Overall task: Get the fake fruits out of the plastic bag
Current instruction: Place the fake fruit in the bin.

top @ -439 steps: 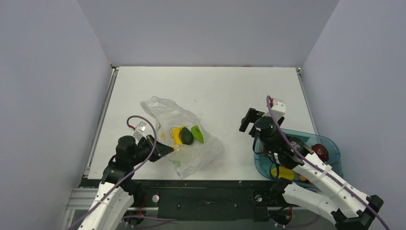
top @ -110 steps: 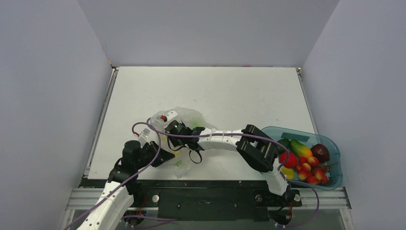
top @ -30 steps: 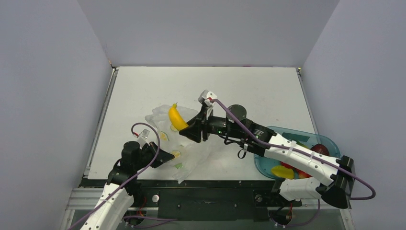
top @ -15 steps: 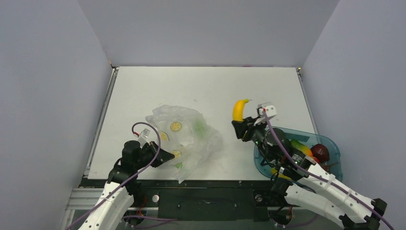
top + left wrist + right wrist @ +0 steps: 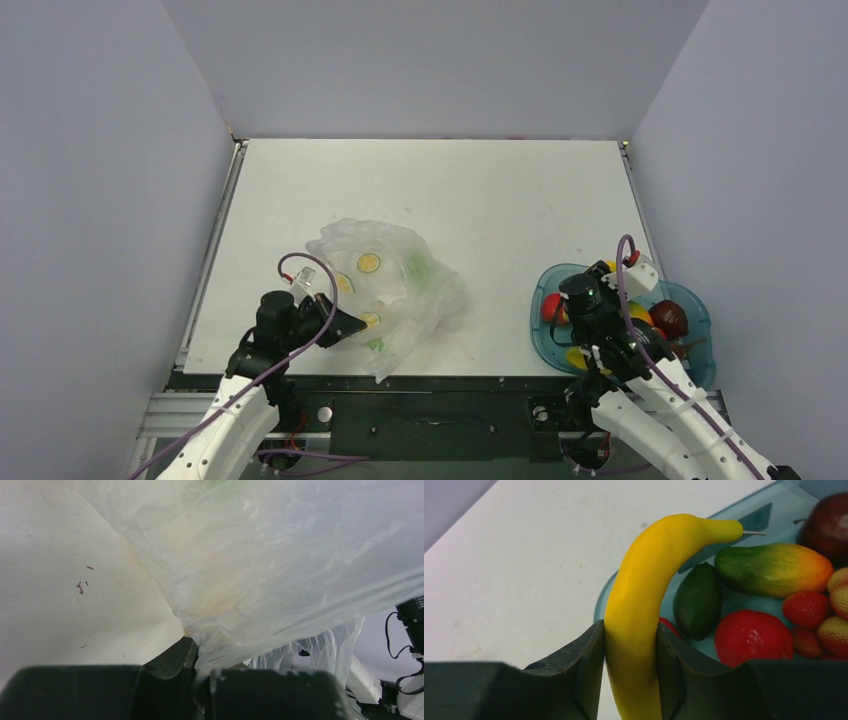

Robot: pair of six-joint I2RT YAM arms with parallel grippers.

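1. Currently the right end effector (image 5: 630,635) is clenched on the banana (image 5: 644,575). It grips low on the body with the stem end up, over the left part of the tray (image 5: 706,325).
2. Judgement: the banana is held above the tray so it can be let go among the fruits already lying there, including a mango (image 5: 774,567), strawberries (image 5: 801,607) and a dark green fruit (image 5: 698,600).
3. The left end effector (image 5: 345,325), well left of the tray, looks closed on a fold of the plastic bag (image 5: 400,290). Film fills most of the wrist view, so the pinch is probable, not certain.
4. Likely purpose: it anchors the bag on the surface (image 5: 480,190) so the bag cannot drag while the other arm reaches in.
5. Inside the bag, well left of the tray, are at least one yellow-green slice (image 5: 368,263) and a green piece (image 5: 418,268). The task is not yet finished.
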